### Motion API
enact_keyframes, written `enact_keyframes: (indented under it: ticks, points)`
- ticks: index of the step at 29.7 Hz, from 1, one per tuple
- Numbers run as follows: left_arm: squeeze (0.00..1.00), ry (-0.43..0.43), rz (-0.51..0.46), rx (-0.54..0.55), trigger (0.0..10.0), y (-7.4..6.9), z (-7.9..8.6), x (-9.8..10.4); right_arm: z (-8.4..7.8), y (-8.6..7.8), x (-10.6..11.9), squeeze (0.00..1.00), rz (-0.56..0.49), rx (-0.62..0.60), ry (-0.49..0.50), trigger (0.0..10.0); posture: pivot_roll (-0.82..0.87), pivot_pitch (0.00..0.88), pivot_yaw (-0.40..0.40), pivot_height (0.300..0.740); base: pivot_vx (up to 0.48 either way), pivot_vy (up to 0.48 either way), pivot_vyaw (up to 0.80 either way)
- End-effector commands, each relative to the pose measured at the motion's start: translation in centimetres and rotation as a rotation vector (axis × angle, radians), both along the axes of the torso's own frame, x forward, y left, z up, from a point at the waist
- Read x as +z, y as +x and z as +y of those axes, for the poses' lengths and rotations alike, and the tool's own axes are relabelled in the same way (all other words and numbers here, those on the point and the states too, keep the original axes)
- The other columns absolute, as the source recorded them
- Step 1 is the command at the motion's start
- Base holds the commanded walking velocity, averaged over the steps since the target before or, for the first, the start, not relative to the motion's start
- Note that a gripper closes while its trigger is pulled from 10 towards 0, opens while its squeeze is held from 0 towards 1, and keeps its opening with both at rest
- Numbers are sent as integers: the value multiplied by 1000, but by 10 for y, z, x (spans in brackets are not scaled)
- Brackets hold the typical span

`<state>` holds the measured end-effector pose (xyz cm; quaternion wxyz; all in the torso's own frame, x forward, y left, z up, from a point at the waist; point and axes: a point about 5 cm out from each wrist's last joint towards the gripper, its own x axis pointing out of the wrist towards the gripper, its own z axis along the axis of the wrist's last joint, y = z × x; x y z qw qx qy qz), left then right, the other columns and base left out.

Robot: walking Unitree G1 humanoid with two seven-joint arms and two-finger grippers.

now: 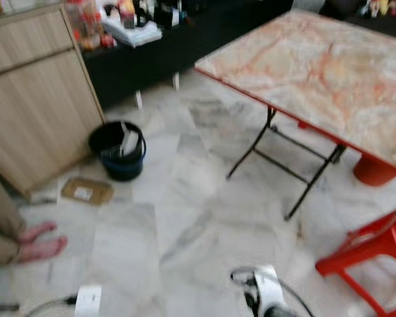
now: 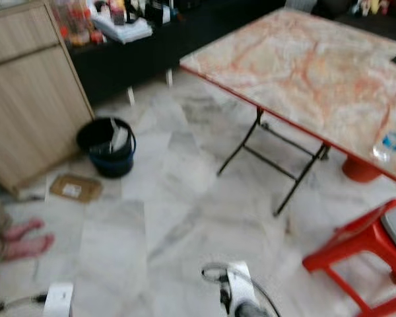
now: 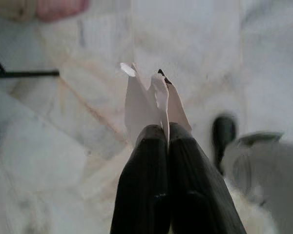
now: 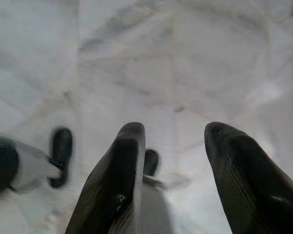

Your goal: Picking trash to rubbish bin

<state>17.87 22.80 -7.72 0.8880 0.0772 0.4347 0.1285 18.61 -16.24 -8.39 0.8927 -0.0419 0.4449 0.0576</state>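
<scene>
My left gripper [image 3: 158, 134] is pinching a scrap of white paper [image 3: 149, 100]; jaws pressed together, the sheet sticking out past the tips, creased and folded. It is hanging low over the marble floor [image 1: 185, 224].

Paper is looking light and limp, probably no weight to speak of. Likely to flutter or slip if the pinch is loosened early. The grip is sitting on the near edge of the sheet; I judge that enough for something this thin.

My right gripper [image 4: 173, 161] is hanging with jaws spread wide, holding nothing, floor showing between them.

The rubbish bin [image 1: 117, 150], a black bucket with a blue band low on its wall, is standing on the floor to the far left, close beside the wooden cabinet [image 1: 33, 99]. Something pale, maybe paper or wrapping, is already lying inside it; I cannot tell more. Mouth open, no lid.

A flat brown cardboard piece [image 1: 87, 191] with a white label is lying on the floor just near of the bin, probably more trash.

A person's bare feet [image 1: 43, 241] are resting on the floor at the left. The folding table [image 1: 317, 66] and a red stool [image 1: 373, 247] are standing to the right, well apart from the bin.
</scene>
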Motion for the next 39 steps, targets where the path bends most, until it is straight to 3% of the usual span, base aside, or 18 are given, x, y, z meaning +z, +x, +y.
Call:
enact_keyframes:
  ticks: [1,11,24,39]
  points:
    - [0,19,55,9,10000,-15,7,-6,3,8,4,0,-35,-22,10,10000,94,160,-29,740,472,0,775]
    - [0,33,49,3,10000,-13,9,-4,4,11,5,0,-31,-31,12,10000,114,171,-24,740,472,0,73]
    - [0,44,50,17,10000,-15,14,-3,2,4,2,0,-15,-40,5,10000,122,179,-20,740,474,0,750]
    - [0,47,54,14,10000,-16,14,-4,3,11,5,0,-29,-42,10,10000,122,153,-23,740,472,0,0]
